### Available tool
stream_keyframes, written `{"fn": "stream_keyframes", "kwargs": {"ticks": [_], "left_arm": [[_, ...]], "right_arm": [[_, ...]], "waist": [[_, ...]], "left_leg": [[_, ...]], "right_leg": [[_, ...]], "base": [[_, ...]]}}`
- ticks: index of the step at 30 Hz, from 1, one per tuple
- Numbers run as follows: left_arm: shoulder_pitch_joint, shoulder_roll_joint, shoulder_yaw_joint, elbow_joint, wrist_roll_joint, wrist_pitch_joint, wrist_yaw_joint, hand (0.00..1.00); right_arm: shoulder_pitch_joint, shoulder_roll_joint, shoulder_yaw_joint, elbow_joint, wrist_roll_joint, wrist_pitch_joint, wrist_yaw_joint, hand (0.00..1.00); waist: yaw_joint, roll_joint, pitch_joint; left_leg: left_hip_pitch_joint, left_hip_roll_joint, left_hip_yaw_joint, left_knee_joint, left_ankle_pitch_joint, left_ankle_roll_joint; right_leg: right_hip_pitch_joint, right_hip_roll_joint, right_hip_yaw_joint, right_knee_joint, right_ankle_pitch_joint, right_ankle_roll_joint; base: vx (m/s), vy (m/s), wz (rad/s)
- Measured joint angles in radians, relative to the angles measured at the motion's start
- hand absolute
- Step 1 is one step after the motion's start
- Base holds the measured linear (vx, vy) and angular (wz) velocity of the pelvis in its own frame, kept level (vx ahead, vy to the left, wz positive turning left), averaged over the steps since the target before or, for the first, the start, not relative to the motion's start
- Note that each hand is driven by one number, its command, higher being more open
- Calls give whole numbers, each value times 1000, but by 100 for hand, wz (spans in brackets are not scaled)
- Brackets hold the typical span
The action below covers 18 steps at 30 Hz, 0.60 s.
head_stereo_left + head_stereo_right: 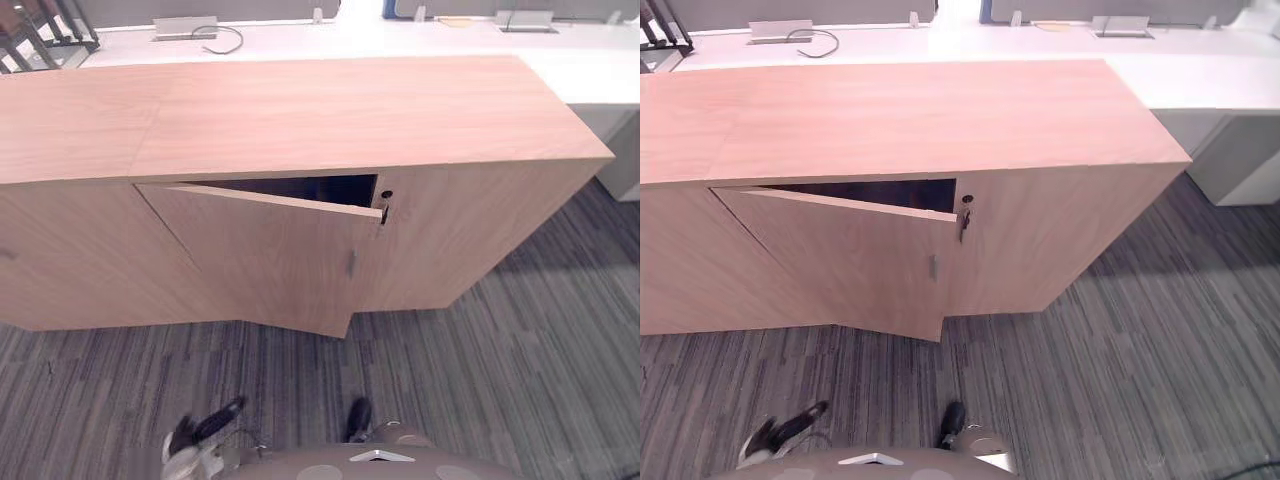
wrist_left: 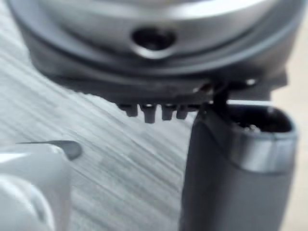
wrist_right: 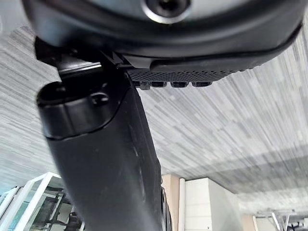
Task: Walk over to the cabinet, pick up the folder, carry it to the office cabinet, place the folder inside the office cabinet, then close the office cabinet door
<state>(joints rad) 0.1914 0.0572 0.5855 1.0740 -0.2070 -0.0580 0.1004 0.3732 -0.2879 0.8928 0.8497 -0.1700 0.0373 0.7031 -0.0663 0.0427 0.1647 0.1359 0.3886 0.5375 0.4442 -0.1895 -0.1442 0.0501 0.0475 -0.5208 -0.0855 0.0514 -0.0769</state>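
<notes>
The office cabinet door [image 1: 270, 250] stands ajar mid-frame, and a weak or glancing push may leave it unlatched. The left hand [image 1: 205, 425] hangs loose-fingered and empty. The finger state of the right hand [image 1: 358, 418] cannot be told.

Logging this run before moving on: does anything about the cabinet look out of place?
Yes: the door of the wooden cabinet stands ajar, its right edge swung out toward the robot while the panels beside it sit flush. A dark wedge of interior shows above it. Nothing looks spilled or damaged.
</notes>
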Motion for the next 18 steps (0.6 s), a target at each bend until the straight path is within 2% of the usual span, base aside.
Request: {"fn": "stream_keyframes", "kwargs": {"ticks": [1, 2, 3, 5, 6, 7, 8, 9, 10, 11, 12, 13, 15, 17, 18], "left_arm": [[23, 1, 38, 16, -58, 6, 1, 100], [35, -4, 61, 21, -80, 15, 1, 100], [55, -24, 92, 22, -106, 18, -1, 100], [55, -66, 99, 53, -135, 22, -5, 100], [59, -97, 96, 66, -157, 38, -21, 100], [65, -114, 92, 66, -171, 42, -29, 100], [80, -140, 88, 65, -208, 45, -50, 100], [90, -139, 63, 65, -222, 47, -63, 100], [92, -132, 50, 66, -227, 48, -69, 100], [93, -119, 45, 61, -231, 49, -71, 100], [83, -103, 20, 50, -233, 47, -75, 100], [78, -95, 3, 39, -233, 46, -80, 100], [41, -86, -48, 5, -263, 41, -89, 100], [27, -81, -81, -5, -270, 39, -91, 100], [11, -79, -109, -5, -270, 38, -97, 100]], "right_arm": [[0, -7, -9, -29, -23, -14, -1, 100], [-1, -12, -23, -42, -25, -26, -3, 100], [0, -17, -58, -63, -37, -50, -15, 100], [-3, -25, -122, -66, -66, -66, -51, 100], [9, -30, -172, -49, -111, -74, -104, 100], [8, -32, -198, -38, -133, -77, -122, 100], [2, -32, -242, -22, -194, -78, -165, 100], [5, -33, -300, -15, -240, -79, -223, 100], [-1, -26, -332, 7, -263, -80, -246, 100], [-10, -8, -387, 38, -302, -81, -282, 100], [-24, 18, -459, 84, -339, -84, -314, 100], [-35, 30, -494, 108, -342, -81, -332, 100], [-77, 52, -628, 171, -371, -54, -428, 100], [-109, 63, -722, 212, -363, -43, -478, 100], [-132, 72, -852, 257, -358, -45, -516, 100]], "waist": [[14, -20, 5], [20, -29, 11], [29, -51, 23], [50, -38, 42], [61, -24, 43], [66, -17, 43], [70, -2, 44], [63, 18, 41], [63, 21, 39], [58, 16, 23], [46, -1, 7], [41, -5, 2], [37, -18, -6], [36, -16, -21], [38, -11, -28]], "left_leg": [[-30, 3, -31, 72, 31, 48], [-56, 5, -61, 114, 58, 77], [-114, -5, -148, 191, 45, 73], [-149, -67, -268, 179, -48, 48], [-164, -129, -340, 135, -85, 41], [-166, -161, -378, 106, -96, 36], [-164, -221, -437, 46, -110, 33], [-161, -249, -471, -22, -106, 38], [-158, -253, -477, -31, -101, 69], [-150, -264, -461, -70, -94, 82], [-149, -284, -463, -110, -81, 94], [-146, -295, -464, -130, -73, 99], [-131, -326, -472, -205, -28, 100], [-117, -343, -476, -260, -3, 104], [-93, -351, -482, -304, 23, 104]], "right_leg": [[8, -10, 6, 0, -12, 6], [16, -16, 8, 1, -27, 15], [32, -27, 10, 1, -16, 13], [41, -26, 20, 0, -13, 13], [43, -28, 31, 1, -11, 16], [43, -29, 38, 1, -11, 17], [40, -26, 55, 1, -9, 20], [37, -12, 56, 1, -5, 26], [39, -9, 62, 2, -2, 29], [30, -20, 66, 2, 1, 32], [19, -38, 62, 2, 5, 38], [13, -47, 60, 2, 8, 42], [-7, -71, 59, 1, 13, 49], [-18, -82, 59, 1, 15, 53], [-11, -88, 56, 1, 18, 57]], "base": [[10, 13, -14], [12, 12, -8], [36, 35, 3], [-14, 90, -3], [-64, 106, -14], [-46, 132, -32], [-35, 154, -44], [-39, 160, -45], [-15, 150, -33], [22, 133, -11], [37, 128, 0], [23, 129, 16], [-5, 148, 9], [40, 136, 8], [91, 107, 14]]}}
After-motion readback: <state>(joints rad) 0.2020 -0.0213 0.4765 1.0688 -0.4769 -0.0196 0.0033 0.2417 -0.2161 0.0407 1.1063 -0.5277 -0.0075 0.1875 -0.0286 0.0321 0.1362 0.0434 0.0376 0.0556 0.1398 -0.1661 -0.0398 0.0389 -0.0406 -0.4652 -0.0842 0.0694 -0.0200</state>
